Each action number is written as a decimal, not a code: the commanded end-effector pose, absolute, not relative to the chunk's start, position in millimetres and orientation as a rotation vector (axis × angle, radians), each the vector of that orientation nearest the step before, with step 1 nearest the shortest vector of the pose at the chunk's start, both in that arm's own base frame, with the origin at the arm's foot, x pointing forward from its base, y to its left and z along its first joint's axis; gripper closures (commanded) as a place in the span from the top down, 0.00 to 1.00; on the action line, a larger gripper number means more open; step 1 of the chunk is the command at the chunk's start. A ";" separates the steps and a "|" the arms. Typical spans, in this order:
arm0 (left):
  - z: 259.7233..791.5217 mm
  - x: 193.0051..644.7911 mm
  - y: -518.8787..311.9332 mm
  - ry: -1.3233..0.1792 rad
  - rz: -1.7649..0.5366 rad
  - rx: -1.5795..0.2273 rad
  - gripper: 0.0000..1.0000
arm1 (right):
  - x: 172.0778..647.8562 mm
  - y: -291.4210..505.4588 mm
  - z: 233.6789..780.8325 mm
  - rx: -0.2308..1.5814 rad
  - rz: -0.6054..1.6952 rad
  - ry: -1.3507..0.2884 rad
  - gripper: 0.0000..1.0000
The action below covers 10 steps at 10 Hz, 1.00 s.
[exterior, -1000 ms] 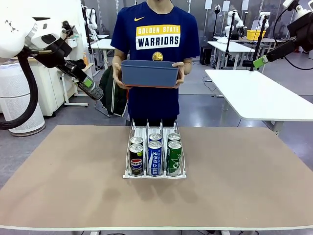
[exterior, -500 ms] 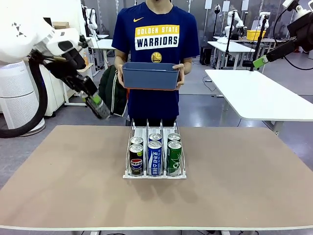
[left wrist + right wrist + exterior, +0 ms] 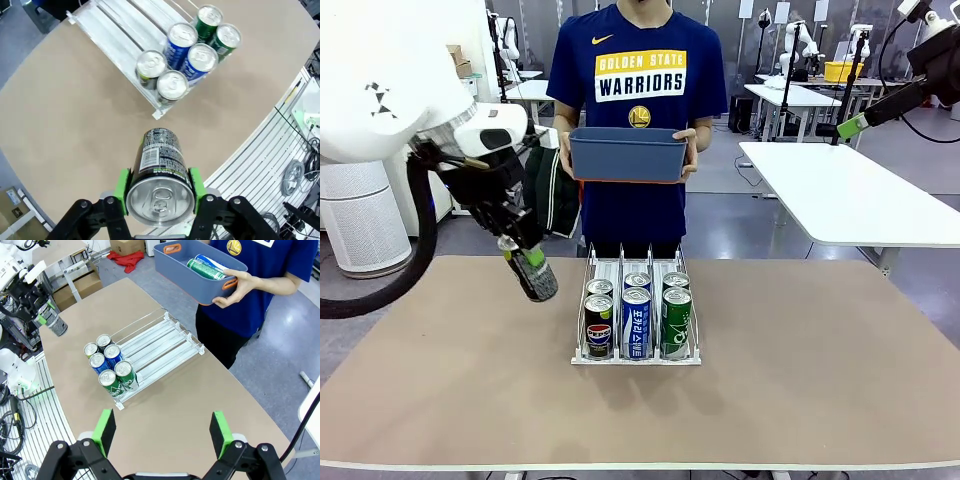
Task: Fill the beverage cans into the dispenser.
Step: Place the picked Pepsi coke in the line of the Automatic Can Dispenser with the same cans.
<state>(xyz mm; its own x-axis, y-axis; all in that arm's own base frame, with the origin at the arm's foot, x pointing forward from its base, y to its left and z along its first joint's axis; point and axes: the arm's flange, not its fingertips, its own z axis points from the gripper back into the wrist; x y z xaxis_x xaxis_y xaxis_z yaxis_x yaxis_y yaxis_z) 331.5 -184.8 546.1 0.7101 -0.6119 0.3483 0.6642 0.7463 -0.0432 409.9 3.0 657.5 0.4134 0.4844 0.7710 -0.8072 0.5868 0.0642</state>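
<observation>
Left wrist view: the left gripper [image 3: 160, 189] clamps a dark can [image 3: 159, 160] between its green pads; the small print on it is not readable. Beyond its fingertips lies the dispenser [image 3: 107, 30], where a black can [image 3: 599, 328] stands. The right gripper [image 3: 163, 432] stands wide open and empty.

- A tan tabletop [image 3: 800, 380] spans the foreground of a lab with a glossy grey floor [image 3: 760, 225].
- White tables [image 3: 850, 190] stand at right, and a ribbed white air purifier [image 3: 365, 215] at left.
</observation>
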 end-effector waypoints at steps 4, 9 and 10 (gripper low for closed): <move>507.2 343.8 -224.5 -0.201 -0.749 -0.282 0.58 | 412.2 2.6 655.7 0.495 0.874 -0.794 1.00; 509.6 332.5 -219.2 -0.227 -0.733 -0.226 0.58 | 412.2 2.6 655.7 0.495 0.874 -0.794 1.00; 502.4 331.4 -215.3 -0.230 -0.667 -0.211 0.58 | 412.2 2.6 655.7 0.495 0.874 -0.794 1.00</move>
